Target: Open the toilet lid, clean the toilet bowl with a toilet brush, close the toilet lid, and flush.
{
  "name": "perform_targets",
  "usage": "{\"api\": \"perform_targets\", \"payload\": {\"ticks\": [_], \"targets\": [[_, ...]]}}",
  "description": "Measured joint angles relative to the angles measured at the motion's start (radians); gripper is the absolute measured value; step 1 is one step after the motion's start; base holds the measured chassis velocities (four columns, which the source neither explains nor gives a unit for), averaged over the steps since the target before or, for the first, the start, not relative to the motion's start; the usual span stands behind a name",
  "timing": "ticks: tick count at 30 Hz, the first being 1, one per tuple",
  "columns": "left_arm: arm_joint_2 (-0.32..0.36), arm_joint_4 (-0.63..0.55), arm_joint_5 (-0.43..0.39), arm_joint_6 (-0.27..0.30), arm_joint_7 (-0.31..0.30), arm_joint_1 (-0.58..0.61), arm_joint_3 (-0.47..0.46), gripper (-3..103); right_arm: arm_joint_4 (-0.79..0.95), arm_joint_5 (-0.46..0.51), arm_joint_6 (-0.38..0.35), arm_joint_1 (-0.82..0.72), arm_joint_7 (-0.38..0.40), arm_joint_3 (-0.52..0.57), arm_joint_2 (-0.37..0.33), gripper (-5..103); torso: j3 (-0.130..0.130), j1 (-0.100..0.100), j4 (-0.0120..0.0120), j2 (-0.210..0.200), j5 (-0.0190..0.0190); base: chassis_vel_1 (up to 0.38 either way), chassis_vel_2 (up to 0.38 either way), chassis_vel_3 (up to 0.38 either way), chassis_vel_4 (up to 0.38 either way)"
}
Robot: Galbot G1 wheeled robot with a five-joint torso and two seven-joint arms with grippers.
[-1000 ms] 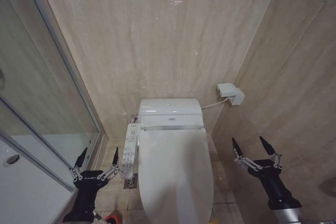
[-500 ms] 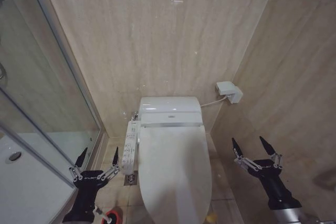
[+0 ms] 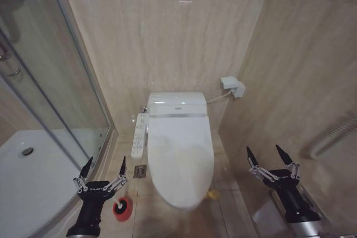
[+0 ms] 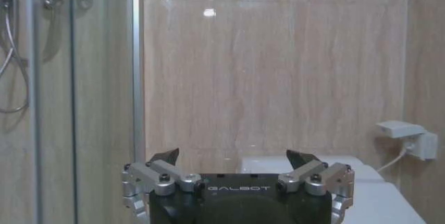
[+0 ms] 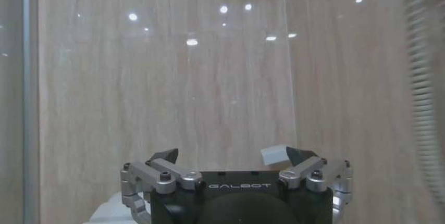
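both black grippers carry silver screwed knuckles, pointed black fingertips and white "galbot" lettering.

White toilet lid (image 3: 179, 157) — red brush holder (image 3: 122, 208) — beige marbled walls (image 3: 167, 32).

The head camera now views from farther back and lower: the toilet lid (image 3: 179, 160), closed, shows its full outline with its front edge ahead of and between the left tool (image 3: 104, 169) and right tool (image 3: 269, 157). The red cup holder of the toilet brush (image 3: 122, 208) has come fully into view, just beside the left tool.
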Motion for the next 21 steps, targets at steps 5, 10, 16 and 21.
{"api": "perform_targets", "payload": {"ticks": [5, 10, 16, 21], "targets": [[0.000, 0.000, 0.000, 0.000, 0.000, 0.000, 0.000, 100, 0.000, 0.000, 0.000, 0.000, 0.000, 0.000, 0.000, 100, 0.000, 0.000, 0.0001, 0.000, -0.0003, 0.144, -0.143, -0.136, 0.135], [0.000, 0.000, 0.000, 0.000, 0.000, 0.000, 0.000, 100, 0.000, 0.000, 0.000, 0.000, 0.000, 0.000, 0.000, 100, 0.000, 0.001, 0.0003, 0.000, -0.0003, 0.017, -0.027, -0.026, 0.025], [0.000, 0.000, 0.000, 0.000, 0.000, 0.000, 0.000, 100, 0.000, 0.000, 0.000, 0.000, 0.000, 0.000, 0.000, 100, 0.000, 0.001, 0.0003, 0.000, -0.0005, 0.000, 0.000, 0.000, 0.000], [0.000, 0.000, 0.000, 0.000, 0.000, 0.000, 0.000, 100, 0.000, 0.000, 0.000, 0.000, 0.000, 0.000, 0.000, 100, 0.000, 0.001, 0.0003, 0.000, -0.0005, 0.009, -0.008, -0.010, 0.006]]}}
